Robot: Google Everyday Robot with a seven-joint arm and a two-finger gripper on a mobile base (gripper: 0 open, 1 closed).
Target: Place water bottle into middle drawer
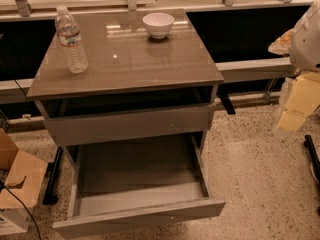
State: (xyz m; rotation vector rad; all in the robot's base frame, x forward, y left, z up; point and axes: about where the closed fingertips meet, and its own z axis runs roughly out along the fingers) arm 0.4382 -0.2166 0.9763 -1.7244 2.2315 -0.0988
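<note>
The water bottle [71, 40] is clear and ribbed with a white cap and a pale label. It stands upright on the left side of the glossy grey-brown cabinet top [125, 64]. The middle drawer [145, 215] is pulled far out at the bottom of the view, and its pale grey floor is bare. My gripper [294, 106] is a pale yellowish shape at the right edge, beside the cabinet and well away from the bottle. It holds nothing that I can see.
A white round bowl [158, 24] sits at the back right of the cabinet top. A flat closed drawer front [130, 124] lies above the open drawer. A cardboard box [15, 184] stands on the floor at left. Dark windows and a ledge run behind.
</note>
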